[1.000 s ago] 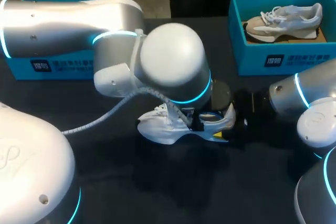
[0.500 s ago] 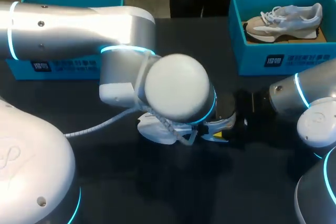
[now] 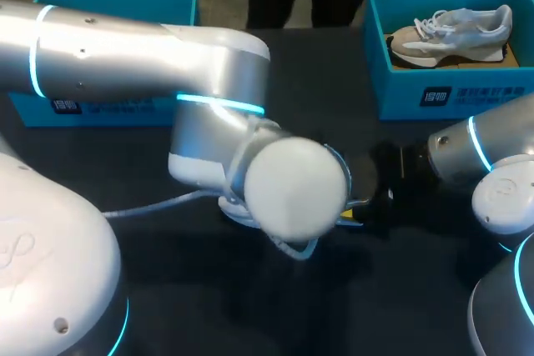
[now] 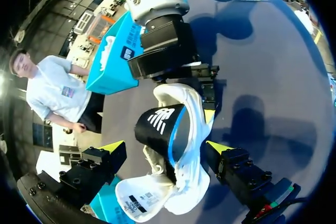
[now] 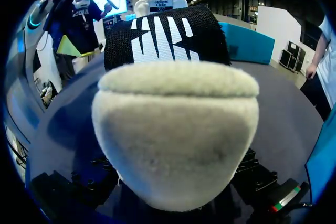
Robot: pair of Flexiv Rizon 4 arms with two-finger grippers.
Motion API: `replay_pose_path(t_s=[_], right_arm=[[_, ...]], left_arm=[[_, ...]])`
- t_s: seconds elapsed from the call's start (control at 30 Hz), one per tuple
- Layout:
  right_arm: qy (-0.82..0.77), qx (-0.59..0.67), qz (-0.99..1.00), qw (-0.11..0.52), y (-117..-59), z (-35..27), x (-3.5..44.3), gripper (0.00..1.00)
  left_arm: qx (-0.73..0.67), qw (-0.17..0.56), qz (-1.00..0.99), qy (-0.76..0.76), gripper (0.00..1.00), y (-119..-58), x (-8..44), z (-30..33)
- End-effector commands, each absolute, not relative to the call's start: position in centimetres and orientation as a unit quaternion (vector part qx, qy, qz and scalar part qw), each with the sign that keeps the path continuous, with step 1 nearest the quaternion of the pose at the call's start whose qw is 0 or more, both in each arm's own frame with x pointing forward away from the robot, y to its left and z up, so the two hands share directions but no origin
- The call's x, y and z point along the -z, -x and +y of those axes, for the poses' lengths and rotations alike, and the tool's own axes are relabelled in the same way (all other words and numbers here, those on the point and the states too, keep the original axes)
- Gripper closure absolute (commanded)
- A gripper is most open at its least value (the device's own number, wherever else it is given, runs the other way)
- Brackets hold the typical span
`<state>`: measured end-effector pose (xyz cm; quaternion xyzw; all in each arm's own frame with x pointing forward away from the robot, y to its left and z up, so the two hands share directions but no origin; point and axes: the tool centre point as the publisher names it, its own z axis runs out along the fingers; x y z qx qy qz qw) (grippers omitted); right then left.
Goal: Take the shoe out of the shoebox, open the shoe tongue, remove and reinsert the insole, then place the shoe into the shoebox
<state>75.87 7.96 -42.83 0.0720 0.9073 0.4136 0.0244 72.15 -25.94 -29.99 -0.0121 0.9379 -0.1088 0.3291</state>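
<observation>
A white shoe (image 4: 184, 182) lies on the dark table, and its black insole (image 4: 160, 129) with a white logo sticks up out of the opening. My left gripper (image 4: 167, 148) hangs open above it, one yellow-tipped finger on each side, and neither finger touches the shoe. My right gripper (image 4: 207, 93) is closed around the heel from both sides. The right wrist view is filled by the pale heel (image 5: 176, 129), with the insole (image 5: 168, 40) rising behind it. From the head camera my left arm (image 3: 292, 185) hides nearly all of the shoe (image 3: 227, 206).
A teal shoebox (image 3: 455, 93) at the back right holds another pale shoe (image 3: 450, 31). A second teal box (image 3: 108, 106) stands at the back left, partly behind my left arm. My right arm (image 3: 476, 152) comes in low from the right.
My left arm has swung forward and down over the shoe, which it now hides almost entirely in the head view. The right arm and the shoe have stayed put.
</observation>
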Motion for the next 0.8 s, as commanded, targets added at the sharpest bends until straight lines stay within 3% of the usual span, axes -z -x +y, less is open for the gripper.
replay_pose_path(t_s=[0.03, 0.8], right_arm=[[-0.072, -0.412, 0.908, 0.025, -76.1, 8.0, 43.3, 1.0], [-0.072, -0.412, 0.908, 0.025, -76.1, 8.0, 43.3, 1.0]], left_arm=[[0.1, 0.36, 0.927, 0.022, 0.0, -71.9, 30.3, -26.6], [0.099, 0.449, 0.888, 0.021, 0.0, -73.6, 31.3, -27.8]])
